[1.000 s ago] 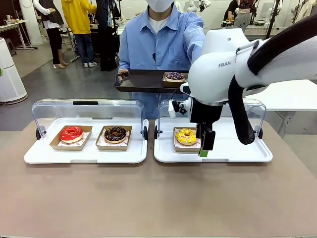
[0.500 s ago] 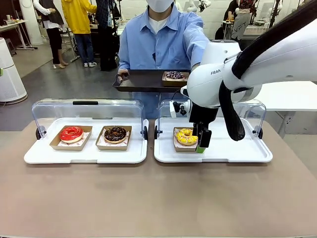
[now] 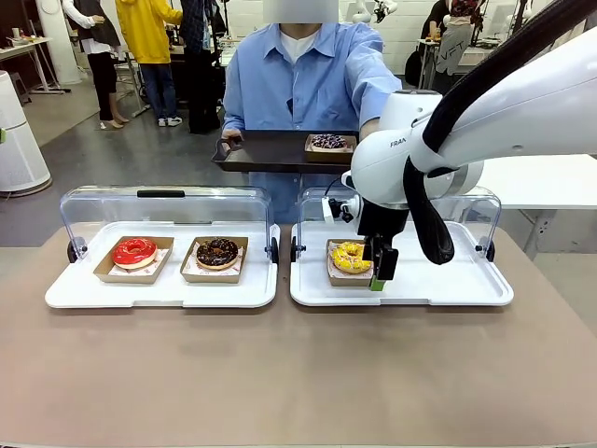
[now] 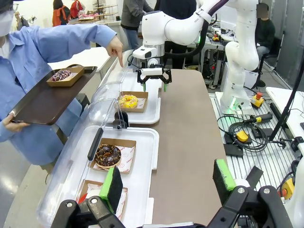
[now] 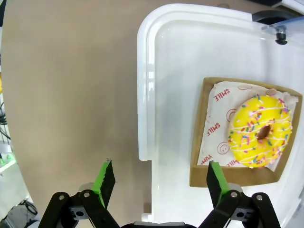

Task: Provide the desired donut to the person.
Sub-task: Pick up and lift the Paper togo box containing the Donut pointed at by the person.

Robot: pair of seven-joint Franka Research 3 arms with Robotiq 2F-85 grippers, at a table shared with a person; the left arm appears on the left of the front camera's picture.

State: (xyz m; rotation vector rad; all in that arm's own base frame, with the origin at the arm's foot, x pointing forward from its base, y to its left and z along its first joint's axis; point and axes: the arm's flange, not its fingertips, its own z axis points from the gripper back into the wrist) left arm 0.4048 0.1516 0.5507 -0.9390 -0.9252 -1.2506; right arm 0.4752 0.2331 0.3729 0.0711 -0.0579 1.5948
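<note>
A yellow sprinkled donut [image 3: 351,256] [image 5: 260,131] lies in a cardboard tray on the right white tray [image 3: 448,285]. My right gripper [image 3: 377,276] [image 5: 160,176] hangs open just above that tray's front, beside the donut, holding nothing. The person [image 3: 303,79] in a light blue shirt holds a dark tray [image 3: 266,154] carrying a purple-sprinkled donut [image 3: 329,143]. In the left wrist view the person's hand [image 4: 115,46] points down toward the yellow donut [image 4: 128,100]. My left gripper [image 4: 167,183] is open and empty over the table's near end.
The left white tray [image 3: 163,289] holds a red donut [image 3: 134,251] and a chocolate donut [image 3: 217,251]. Clear lids [image 3: 163,210] stand raised behind both trays. Bare brown table [image 3: 280,373] lies in front.
My right arm has shifted left and drawn in, bringing its open gripper closer to the yellow donut. The person and the trays have stayed put.
</note>
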